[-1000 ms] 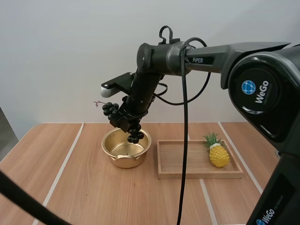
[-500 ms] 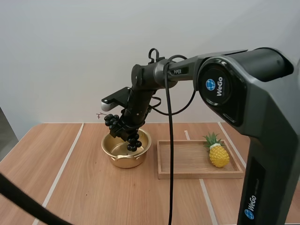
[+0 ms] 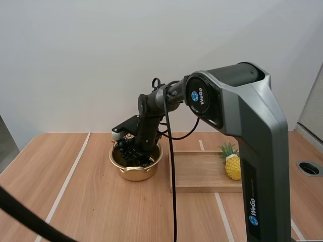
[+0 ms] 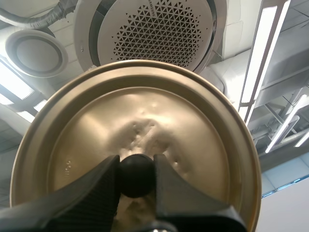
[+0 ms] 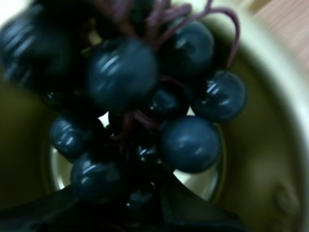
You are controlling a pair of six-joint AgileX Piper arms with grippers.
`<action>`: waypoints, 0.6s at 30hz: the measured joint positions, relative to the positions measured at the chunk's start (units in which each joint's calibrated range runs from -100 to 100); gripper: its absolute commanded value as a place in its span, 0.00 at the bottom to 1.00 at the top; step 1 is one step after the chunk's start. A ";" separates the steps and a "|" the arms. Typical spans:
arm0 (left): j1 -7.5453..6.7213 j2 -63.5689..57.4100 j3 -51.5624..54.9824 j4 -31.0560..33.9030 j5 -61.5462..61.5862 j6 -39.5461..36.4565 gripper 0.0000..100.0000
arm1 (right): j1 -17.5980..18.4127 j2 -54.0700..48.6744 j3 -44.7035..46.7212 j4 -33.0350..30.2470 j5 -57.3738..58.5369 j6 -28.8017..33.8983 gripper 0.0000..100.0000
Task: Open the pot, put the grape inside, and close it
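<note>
Biggest first: the tabletop (image 3: 75, 201) carries everything, and our right arm (image 3: 151, 116) reaches across it and dips down toward the far edge. The wooden tray (image 3: 197, 171) lies just to the right of the pot, also toward the far edge. It looks like a bystander here, nothing in the task needs it.

The gold pot (image 3: 135, 174) sits around the middle of the far edge with its mouth open, which is why the arm can go straight in from above.

The lid (image 4: 193, 135) is up in the air, its top side facing our left wrist camera. We'd guess it's parked there to keep it out of the right arm's way until closing time. The left jaws are clenched on its black knob (image 4: 136, 175), one finger on each side.

The bunch of grapes (image 5: 145, 121) is down inside the pot's wall. It seems to hang just off the shiny floor, because the right jaws look clamped on it from behind. So to us the drop isn't done yet.

The toy pineapple (image 3: 233, 166) stands at the tray's right end, well apart from the pot.
</note>
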 measured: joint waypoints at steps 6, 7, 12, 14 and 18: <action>0.00 0.00 0.00 0.00 3.09 0.00 0.00 | 0.22 3.02 -1.33 -2.70 -0.39 1.95 0.00; 0.00 0.00 0.00 0.00 3.68 0.00 0.00 | 0.22 3.15 -1.47 -3.04 -0.39 2.39 0.00; 0.00 0.00 0.00 0.00 4.67 0.04 0.00 | 0.22 3.15 -1.58 -3.38 -0.21 3.28 0.00; 0.00 0.00 0.00 0.00 4.67 0.12 0.00 | 0.22 3.15 -1.58 -3.52 -0.21 4.14 0.00; 0.00 0.00 0.00 0.00 4.67 0.24 0.00 | 0.22 3.15 -1.58 -3.92 -0.39 6.52 0.00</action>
